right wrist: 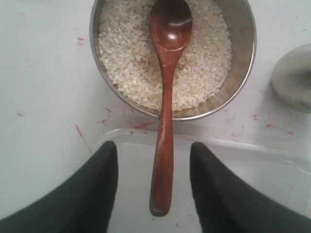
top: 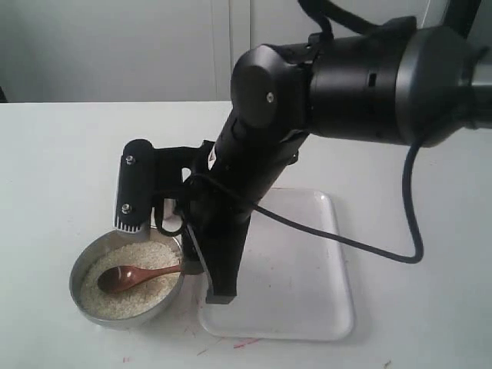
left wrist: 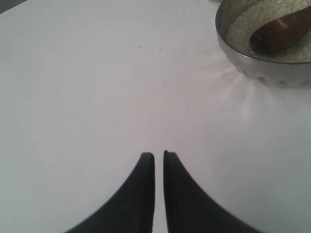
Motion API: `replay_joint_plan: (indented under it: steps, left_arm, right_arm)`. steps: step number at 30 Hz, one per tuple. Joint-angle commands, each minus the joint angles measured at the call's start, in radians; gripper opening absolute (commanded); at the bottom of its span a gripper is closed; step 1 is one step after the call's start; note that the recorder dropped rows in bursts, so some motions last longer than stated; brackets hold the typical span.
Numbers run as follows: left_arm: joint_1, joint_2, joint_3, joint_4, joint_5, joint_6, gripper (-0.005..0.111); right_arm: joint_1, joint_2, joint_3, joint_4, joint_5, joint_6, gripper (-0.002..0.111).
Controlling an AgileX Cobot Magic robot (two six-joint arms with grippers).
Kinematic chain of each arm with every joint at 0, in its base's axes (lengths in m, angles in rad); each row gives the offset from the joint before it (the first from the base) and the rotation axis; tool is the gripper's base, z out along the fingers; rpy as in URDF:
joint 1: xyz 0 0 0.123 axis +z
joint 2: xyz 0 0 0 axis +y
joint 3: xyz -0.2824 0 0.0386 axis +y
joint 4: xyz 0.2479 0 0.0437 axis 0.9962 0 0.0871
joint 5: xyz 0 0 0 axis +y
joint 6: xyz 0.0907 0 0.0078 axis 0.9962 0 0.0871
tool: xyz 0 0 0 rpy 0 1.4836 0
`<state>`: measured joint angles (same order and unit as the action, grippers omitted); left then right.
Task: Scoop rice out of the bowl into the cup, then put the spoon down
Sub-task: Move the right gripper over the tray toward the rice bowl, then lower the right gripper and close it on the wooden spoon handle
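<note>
The steel bowl [top: 91, 306] [right wrist: 240, 29] [left wrist: 262, 70] holds rice [top: 146, 301] [right wrist: 126, 53] [left wrist: 240, 24]. The brown wooden spoon [top: 138, 275] [right wrist: 165, 111] [left wrist: 279, 34] lies with its oval end on the rice. Its handle crosses the bowl's rim and sticks out over the tray. My right gripper [top: 178, 257] [right wrist: 151, 144] is open, with a finger on either side of the handle's end and not touching it. The cup [right wrist: 294, 77] shows as a blurred grey shape beside the bowl. My left gripper [left wrist: 159, 154] is shut on nothing above bare table.
A clear plastic tray [top: 307, 307] [right wrist: 252, 158] lies beside the bowl, under my right gripper. The big black right arm [top: 354, 77] reaches across the middle of the exterior view and hides the cup there. Small red marks [right wrist: 104, 119] dot the white table [top: 61, 154].
</note>
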<state>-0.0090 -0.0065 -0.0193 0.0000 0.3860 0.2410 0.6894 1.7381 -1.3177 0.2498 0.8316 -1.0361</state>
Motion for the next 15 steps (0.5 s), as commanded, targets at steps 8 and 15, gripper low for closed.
replay_joint_plan:
  steps: [8, 15]
  left_arm:
    - [-0.004, 0.007, 0.009, -0.006, 0.048, -0.006, 0.014]
    - [-0.004, 0.007, 0.009, -0.006, 0.048, -0.006, 0.014]
  right_arm:
    - [0.002, 0.058, -0.008, -0.001, -0.010, 0.002, 0.052]
    - [0.002, 0.089, -0.008, -0.028, -0.055, 0.024, 0.052]
